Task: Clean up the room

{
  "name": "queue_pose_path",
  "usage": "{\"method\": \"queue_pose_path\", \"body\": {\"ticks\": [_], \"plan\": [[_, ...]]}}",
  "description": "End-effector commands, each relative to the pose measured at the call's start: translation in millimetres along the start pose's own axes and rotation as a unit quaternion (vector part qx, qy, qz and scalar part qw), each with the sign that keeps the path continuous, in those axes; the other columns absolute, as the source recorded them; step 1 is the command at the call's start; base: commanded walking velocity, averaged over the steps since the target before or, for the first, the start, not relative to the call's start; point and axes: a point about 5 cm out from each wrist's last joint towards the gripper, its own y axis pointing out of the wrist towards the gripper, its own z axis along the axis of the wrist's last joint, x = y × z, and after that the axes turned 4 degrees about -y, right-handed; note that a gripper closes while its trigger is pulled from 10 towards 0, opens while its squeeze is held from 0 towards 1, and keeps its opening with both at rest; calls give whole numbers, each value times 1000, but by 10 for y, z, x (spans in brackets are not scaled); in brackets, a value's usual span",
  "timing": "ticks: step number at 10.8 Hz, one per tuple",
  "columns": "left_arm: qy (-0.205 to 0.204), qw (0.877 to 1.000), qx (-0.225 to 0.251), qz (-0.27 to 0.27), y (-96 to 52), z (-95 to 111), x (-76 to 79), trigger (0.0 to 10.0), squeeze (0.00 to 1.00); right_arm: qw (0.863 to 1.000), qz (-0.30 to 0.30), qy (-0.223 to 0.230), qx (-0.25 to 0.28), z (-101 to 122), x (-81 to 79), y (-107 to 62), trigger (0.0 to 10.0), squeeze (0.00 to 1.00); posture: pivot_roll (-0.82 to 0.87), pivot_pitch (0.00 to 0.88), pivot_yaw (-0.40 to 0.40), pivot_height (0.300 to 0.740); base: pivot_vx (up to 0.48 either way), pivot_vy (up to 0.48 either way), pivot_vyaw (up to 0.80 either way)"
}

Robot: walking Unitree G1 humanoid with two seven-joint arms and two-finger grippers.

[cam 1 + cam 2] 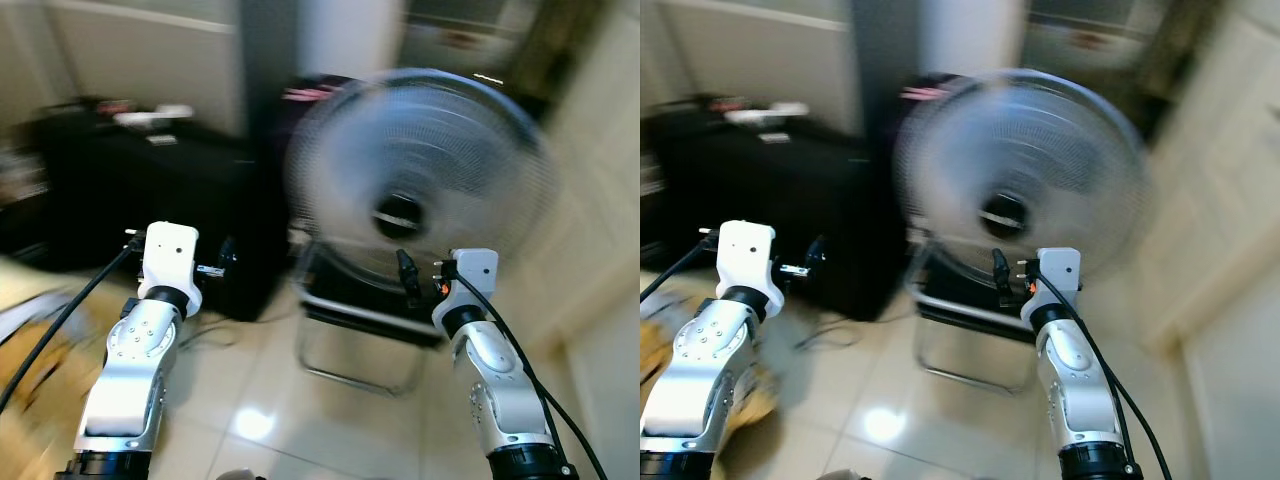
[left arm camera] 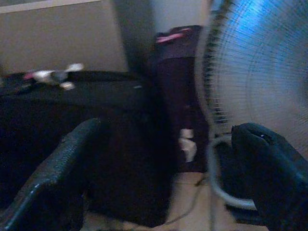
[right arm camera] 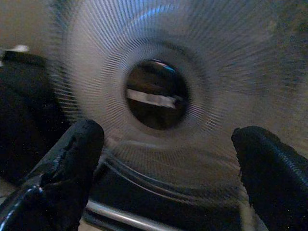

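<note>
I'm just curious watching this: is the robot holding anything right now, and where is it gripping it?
Nothing is held. Both the left pincer and right pincer are open and empty, raised toward the fan.

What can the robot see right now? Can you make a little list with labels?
Big thing ahead: fan, round grille, on a metal floor stand
Beside it: black cabinet on the robot's left, small items on top
Floor: shiny tiles
Left claw: open, raised, pointing at cabinet and fan edge
Right claw: open, raised, pointing at fan centre
Picture: blurry
</note>
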Motion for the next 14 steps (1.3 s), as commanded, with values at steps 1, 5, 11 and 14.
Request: {"method": "queue_pose_path", "body": {"ticks": [1, 5, 11, 14], "plan": [[10, 1000, 7, 3, 8, 35, -18, 10000, 1000, 1000, 0, 4, 5, 17, -7, 10, 10000, 0, -31, 0, -38, 740, 0, 420, -800], [23, 1000, 18, 9, 25, 65, -14, 10000, 1000, 1000, -5, 0, 7, 24, 10, 20, 10000, 0, -32, 0, -38, 740, 0, -138, -341], [11, 999, 32, 1, 35, 82, 24, 10000, 1000, 1000, -8, -1, 25, 102, 68, 39, 10000, 0, -37, 0, -38, 740, 49, 0, 0], [11, 999, 35, -2, 34, 87, 30, 10000, 1000, 1000, -9, 1, 27, 109, 70, 41, 10000, 0, -37, 0, -38, 740, 381, 0, 0]]}}
